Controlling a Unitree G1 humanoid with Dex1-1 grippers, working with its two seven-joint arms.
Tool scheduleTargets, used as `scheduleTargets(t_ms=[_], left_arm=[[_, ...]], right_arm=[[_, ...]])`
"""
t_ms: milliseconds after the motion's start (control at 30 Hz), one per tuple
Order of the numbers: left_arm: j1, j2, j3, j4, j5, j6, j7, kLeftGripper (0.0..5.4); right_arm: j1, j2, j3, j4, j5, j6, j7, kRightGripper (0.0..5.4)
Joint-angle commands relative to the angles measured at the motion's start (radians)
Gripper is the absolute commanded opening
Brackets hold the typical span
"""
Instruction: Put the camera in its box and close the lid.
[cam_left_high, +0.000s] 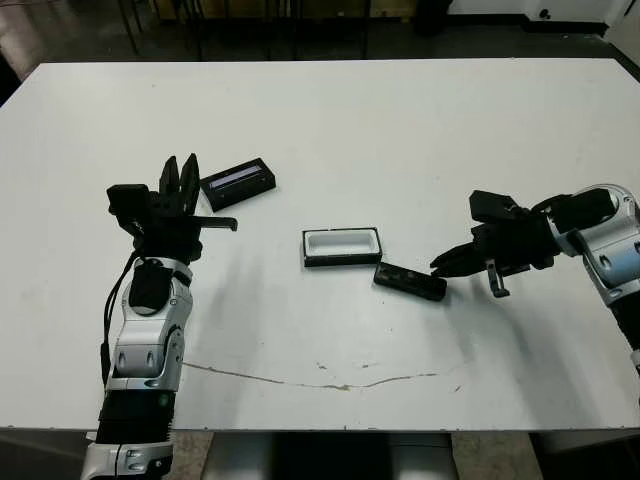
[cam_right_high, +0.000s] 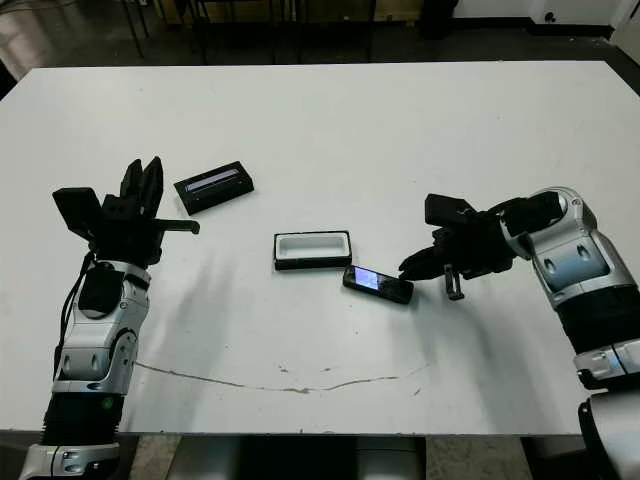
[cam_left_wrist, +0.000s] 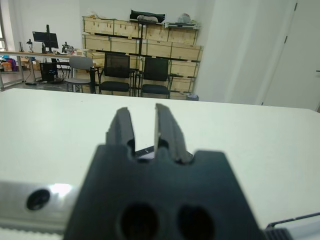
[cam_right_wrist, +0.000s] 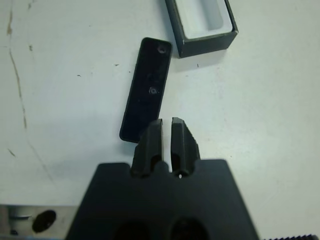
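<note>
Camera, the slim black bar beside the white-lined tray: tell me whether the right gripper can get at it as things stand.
Probably yes. The slim black bar-shaped camera lies flat on bare white table just ahead of the right gripper, with nothing between them. The white-lined black tray sits on its far side, clear of the approach.

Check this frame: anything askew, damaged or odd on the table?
A thin brownish crack-like line runs across the white table near its front edge. The camera lies askew beside its box. Nothing spilled.
</note>
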Motion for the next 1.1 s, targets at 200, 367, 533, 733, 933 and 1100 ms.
scheduleTargets(t_ms=[200,367,533,733,933,1100], left_arm=[[0.011,0.006,0.007,0.015,0.002,0.01,-0.001,0.02],[0.012,0.007,0.005,0.014,0.004,0.012,-0.001,0.02],[0.015,0.008,0.006,0.014,0.006,0.013,0.001,0.02],[0.018,0.007,0.004,0.007,0.008,0.021,0.003,0.02],[0.019,0.007,0.004,0.01,0.004,0.016,-0.002,0.02],[0.02,0.009,0.004,0.009,0.006,0.015,-0.003,0.0]], right_arm=[[0.027,-0.023,-0.01,0.006,0.017,0.002,-0.005,0.0],[0.049,-0.032,-0.109,0.026,0.028,-0.06,-0.138,0.0],[0.089,-0.023,-0.287,-0.012,0.127,-0.037,-0.283,0.0],[0.197,-0.001,-0.455,-0.211,0.281,0.075,-0.419,0.0],[0.338,0.035,-0.488,-0.414,0.371,0.113,-0.5,0.0],[0.396,0.016,-0.451,-0.51,0.403,0.203,-0.508,0.35]])
